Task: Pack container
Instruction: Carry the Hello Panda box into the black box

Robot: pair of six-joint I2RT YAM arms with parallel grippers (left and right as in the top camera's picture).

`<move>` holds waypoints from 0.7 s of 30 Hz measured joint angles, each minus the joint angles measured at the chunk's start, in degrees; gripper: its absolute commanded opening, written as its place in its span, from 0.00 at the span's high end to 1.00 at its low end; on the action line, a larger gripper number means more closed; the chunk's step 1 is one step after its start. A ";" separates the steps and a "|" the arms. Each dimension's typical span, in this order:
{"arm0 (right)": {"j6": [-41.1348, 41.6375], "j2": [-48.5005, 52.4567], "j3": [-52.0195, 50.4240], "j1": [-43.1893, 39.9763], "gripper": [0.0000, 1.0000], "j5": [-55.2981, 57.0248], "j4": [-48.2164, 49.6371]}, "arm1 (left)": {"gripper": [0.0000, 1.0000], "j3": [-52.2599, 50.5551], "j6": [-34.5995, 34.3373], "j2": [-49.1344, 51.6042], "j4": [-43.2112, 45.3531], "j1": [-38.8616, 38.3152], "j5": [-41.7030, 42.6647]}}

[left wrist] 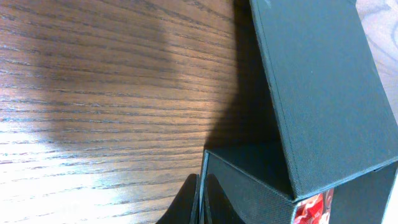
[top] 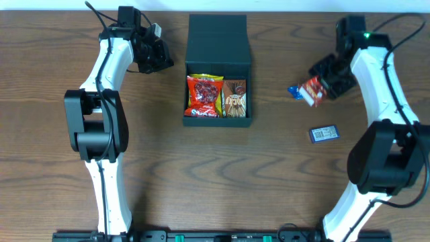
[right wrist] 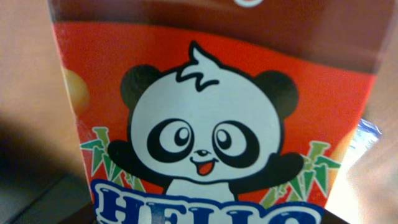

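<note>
The dark teal container (top: 218, 122) sits open at the table's middle back, its flap lid (top: 218, 39) folded away. Inside lie a red snack packet (top: 204, 95) and a brown one (top: 234, 98). My left gripper (top: 161, 57) is shut and empty, to the left of the lid; in the left wrist view its fingers (left wrist: 200, 202) are pressed together beside the container wall (left wrist: 249, 193). My right gripper (top: 328, 82) is at the right, shut on a red panda snack packet (top: 313, 90), which fills the right wrist view (right wrist: 205, 124) and hides the fingers.
A small blue wrapper (top: 294, 90) lies just left of the held packet. A blue packet with a barcode (top: 324, 134) lies on the wood nearer the front right.
</note>
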 measured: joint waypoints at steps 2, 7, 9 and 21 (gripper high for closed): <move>-3.04 0.00 2.08 1.25 0.46 -1.40 2.12 | 0.94 0.00 0.00 0.00 0.09 0.00 0.00; -9.03 0.00 3.17 7.13 0.45 -5.01 7.54 | 0.94 0.00 0.02 -0.02 0.20 0.00 0.00; -11.17 0.00 3.17 10.23 0.44 -6.25 8.79 | 0.94 0.00 0.02 0.00 0.20 0.00 0.00; -22.86 0.13 3.19 24.87 0.48 -8.39 11.91 | 0.94 0.00 0.46 0.00 -0.26 1.51 0.02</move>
